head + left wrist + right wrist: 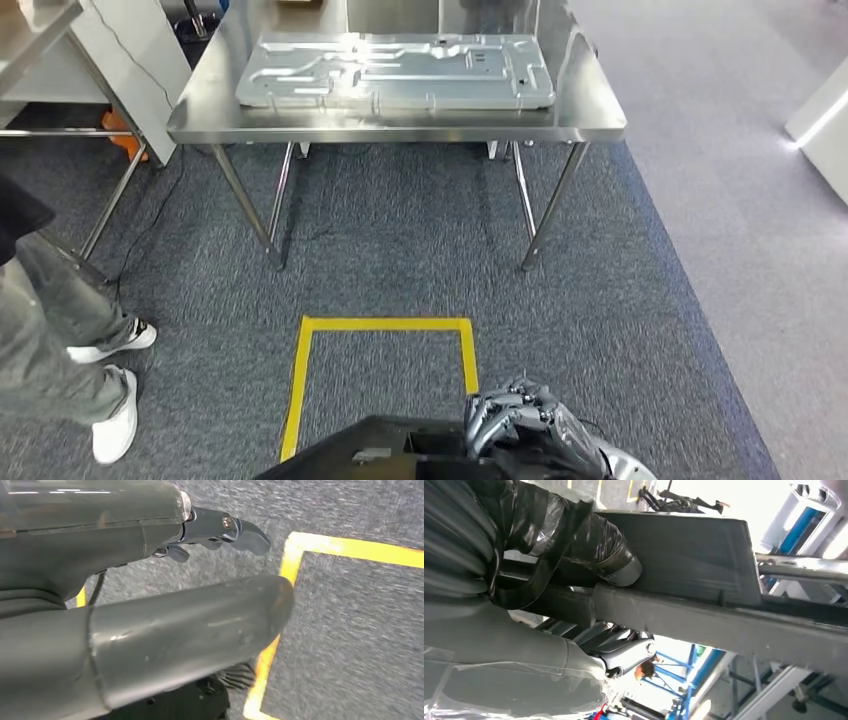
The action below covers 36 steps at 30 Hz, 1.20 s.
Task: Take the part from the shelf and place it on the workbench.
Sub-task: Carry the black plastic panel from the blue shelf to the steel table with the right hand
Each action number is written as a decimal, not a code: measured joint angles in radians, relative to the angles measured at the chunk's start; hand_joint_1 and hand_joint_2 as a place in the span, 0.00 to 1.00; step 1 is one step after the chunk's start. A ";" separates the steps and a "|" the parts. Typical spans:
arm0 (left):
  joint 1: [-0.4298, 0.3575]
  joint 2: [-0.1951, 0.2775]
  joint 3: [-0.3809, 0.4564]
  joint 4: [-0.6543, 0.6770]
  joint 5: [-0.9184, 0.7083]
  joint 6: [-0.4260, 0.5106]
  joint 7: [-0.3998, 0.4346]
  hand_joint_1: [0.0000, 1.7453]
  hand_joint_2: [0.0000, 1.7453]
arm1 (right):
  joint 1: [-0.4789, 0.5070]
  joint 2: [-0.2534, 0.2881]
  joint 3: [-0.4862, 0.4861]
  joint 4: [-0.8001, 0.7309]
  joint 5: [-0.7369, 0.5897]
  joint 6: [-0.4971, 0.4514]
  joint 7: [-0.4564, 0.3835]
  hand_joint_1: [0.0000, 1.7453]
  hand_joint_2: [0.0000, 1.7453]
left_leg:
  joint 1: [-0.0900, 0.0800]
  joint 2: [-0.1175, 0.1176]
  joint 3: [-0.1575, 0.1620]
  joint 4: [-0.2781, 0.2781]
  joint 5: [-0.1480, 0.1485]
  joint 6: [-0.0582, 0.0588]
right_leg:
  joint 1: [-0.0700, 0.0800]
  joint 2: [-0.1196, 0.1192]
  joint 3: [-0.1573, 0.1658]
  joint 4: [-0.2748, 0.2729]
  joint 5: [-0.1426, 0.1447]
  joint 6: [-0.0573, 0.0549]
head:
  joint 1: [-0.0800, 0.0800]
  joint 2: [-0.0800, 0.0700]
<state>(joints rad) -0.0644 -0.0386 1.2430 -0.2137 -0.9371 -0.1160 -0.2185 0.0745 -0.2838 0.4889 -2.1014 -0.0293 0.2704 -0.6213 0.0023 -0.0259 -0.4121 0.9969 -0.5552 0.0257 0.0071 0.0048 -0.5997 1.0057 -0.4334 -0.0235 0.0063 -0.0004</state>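
Note:
A dark, flat part [400, 448] sits low in front of my body in the head view. My right hand [520, 415] grips its right edge with curled fingers. In the right wrist view the same dark part [684, 555] fills the space beside my right hand [574, 580], whose thumb presses on its face. My left hand [150, 605] hangs over the carpet, thumb and fingers [235, 530] apart with nothing between them. The steel workbench [590, 110] stands ahead, past a stretch of carpet.
A large silver sheet-metal panel [395, 70] covers most of the workbench top. A yellow tape square [385, 325] marks the carpet just in front of me. A person's legs and white shoes [60, 350] stand at the left. A metal shelf [40, 30] is at far left.

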 joint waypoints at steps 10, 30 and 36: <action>0.005 0.000 0.004 0.000 -0.003 -0.001 -0.001 0.00 0.00 | -0.003 0.002 -0.007 -0.001 -0.003 -0.003 -0.001 1.00 1.00 | 0.013 0.023 -0.214 0.112 0.017 -0.029 | -0.013 -0.003 0.125 -0.013 -0.097 0.002 | -0.001 0.000; -0.001 -0.004 0.013 0.002 -0.002 -0.004 -0.013 0.00 0.00 | -0.003 0.004 -0.016 -0.013 0.002 -0.015 -0.005 1.00 1.00 | 0.002 0.005 0.017 -0.011 -0.019 0.002 | 0.003 0.011 -0.041 0.006 0.024 0.004 | -0.001 0.000; -0.003 -0.002 0.016 0.002 0.004 -0.004 -0.015 0.00 0.00 | -0.002 0.003 -0.019 -0.029 0.032 -0.044 0.009 1.00 1.00 | 0.008 0.018 -0.143 0.246 -0.120 -0.022 | -0.003 0.009 0.030 -0.006 -0.023 -0.015 | -0.002 0.000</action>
<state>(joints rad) -0.0675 -0.0409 1.2588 -0.2121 -0.9328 -0.1202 -0.2335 0.0727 -0.2811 0.4696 -2.1299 0.0031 0.2265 -0.6128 0.0104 -0.0082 -0.5551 1.2428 -0.6755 0.0033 0.0040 0.0134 -0.5695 1.0000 -0.4564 -0.0389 0.0042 -0.0004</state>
